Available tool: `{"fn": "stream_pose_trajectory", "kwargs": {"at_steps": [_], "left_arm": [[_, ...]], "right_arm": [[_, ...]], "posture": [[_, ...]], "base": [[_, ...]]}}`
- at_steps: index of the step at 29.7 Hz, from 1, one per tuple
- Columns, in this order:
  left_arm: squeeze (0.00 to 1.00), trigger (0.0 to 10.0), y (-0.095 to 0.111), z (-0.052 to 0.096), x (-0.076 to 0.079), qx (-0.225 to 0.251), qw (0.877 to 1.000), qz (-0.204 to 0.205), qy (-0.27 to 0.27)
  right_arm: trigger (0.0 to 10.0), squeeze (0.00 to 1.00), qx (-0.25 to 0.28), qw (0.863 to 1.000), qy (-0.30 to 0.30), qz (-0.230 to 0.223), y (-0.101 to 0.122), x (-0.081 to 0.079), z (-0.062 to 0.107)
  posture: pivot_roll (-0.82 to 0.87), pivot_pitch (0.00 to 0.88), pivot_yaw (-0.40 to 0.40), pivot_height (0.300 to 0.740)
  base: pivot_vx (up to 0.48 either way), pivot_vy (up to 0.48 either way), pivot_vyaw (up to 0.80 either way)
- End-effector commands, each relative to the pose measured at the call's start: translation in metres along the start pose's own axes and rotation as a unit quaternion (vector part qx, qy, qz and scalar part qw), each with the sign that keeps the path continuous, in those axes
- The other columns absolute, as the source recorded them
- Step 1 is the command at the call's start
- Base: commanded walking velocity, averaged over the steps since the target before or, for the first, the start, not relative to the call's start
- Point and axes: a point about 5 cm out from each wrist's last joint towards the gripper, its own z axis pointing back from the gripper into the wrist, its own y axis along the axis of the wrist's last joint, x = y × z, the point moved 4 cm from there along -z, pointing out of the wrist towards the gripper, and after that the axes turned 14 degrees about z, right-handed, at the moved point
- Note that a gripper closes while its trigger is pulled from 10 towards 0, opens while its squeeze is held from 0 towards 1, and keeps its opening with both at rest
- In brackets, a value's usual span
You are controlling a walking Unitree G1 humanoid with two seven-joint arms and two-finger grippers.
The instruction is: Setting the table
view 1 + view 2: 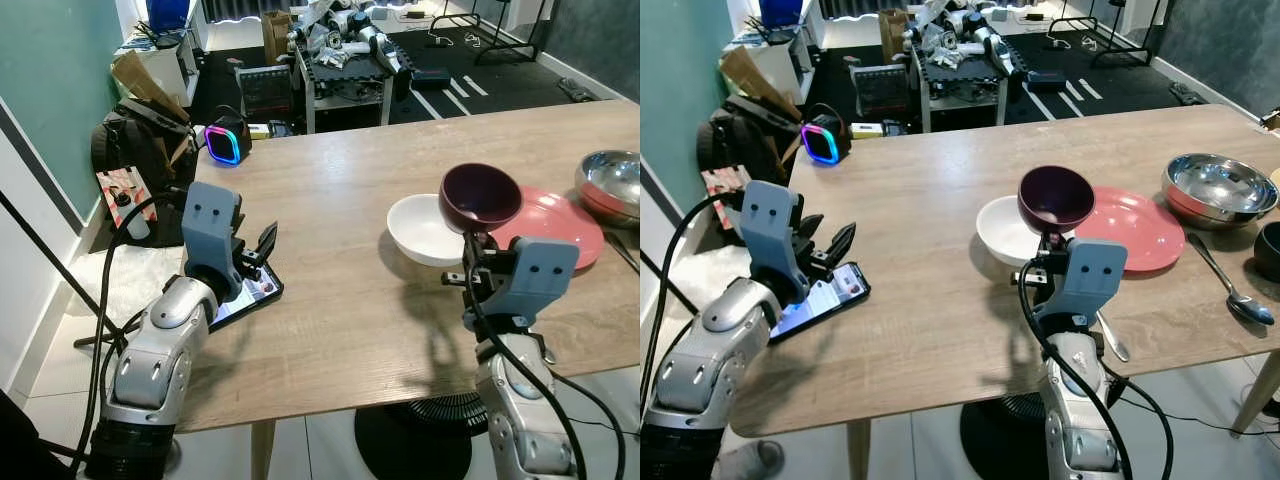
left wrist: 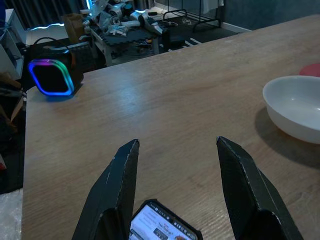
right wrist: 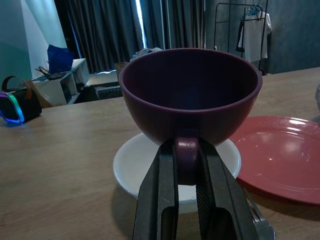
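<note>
Right gripper (image 3: 187,175) clamped on handle of purple cup (image 3: 190,95), held above white bowl (image 1: 425,230) beside pink plate (image 1: 1132,228), left gripper (image 2: 177,170) spread apart over phone (image 1: 825,295) on wooden table (image 1: 340,190).

The purple bowl (image 3: 190,95) covers the middle of the white bowl (image 3: 129,165) behind it, and its handle is mostly buried between the fingers of the right pincer (image 3: 186,192). The pink plate (image 3: 283,162) runs off the edge of the right wrist view. The phone (image 2: 161,225) is cut off in the left wrist view, its screen text too small to read, and part of it sits behind the left pincer (image 1: 262,248). A dark bowl (image 1: 1268,250) is clipped at the frame edge. The spoon (image 1: 1112,338) disappears behind the right wrist. The clutter on the far shelf (image 1: 345,45) is too small to identify.
</note>
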Motion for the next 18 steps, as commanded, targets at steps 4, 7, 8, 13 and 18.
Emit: {"fn": "stream_pose_trajectory", "kwargs": {"at_steps": [4, 7, 8, 13, 18], "left_arm": [[0.00, 10.0, -0.0067, 0.0024, -0.0081, -0.008, 1.000, 0.001, 0.015], [0.00, 10.0, -0.0066, 0.0022, -0.0077, -0.008, 1.000, 0.002, 0.015], [0.00, 10.0, -0.0065, 0.0020, -0.0080, -0.007, 1.000, 0.002, 0.016], [0.00, 10.0, -0.0065, 0.0013, -0.0082, -0.006, 1.000, 0.003, 0.016], [0.00, 10.0, -0.0059, 0.0004, -0.0079, -0.005, 1.000, 0.003, 0.016]], "right_arm": [[10.0, 0.00, -0.005, 1.000, 0.002, 0.007, -0.0018, 0.0005, 0.0005], [10.0, 0.00, -0.006, 1.000, 0.001, 0.007, -0.0021, 0.0012, 0.0007], [10.0, 0.00, -0.006, 1.000, 0.001, 0.008, -0.0022, 0.0016, 0.0007], [10.0, 0.00, -0.007, 1.000, 0.000, 0.010, -0.0026, 0.0023, 0.0006], [10.0, 0.00, -0.008, 1.000, 0.000, 0.011, -0.0033, 0.0022, 0.0007]], "posture": [[-0.04, 0.000, 0.121, 0.740], [-0.04, 0.000, 0.120, 0.740], [-0.04, 0.000, 0.119, 0.740], [-0.04, 0.000, 0.119, 0.740], [-0.04, 0.000, 0.120, 0.740]], "base": [[-0.416, 0.000, 0.00], [-0.410, 0.000, 0.00], [-0.401, 0.000, 0.00], [-0.389, 0.000, 0.00], [-0.383, 0.000, 0.00]]}}
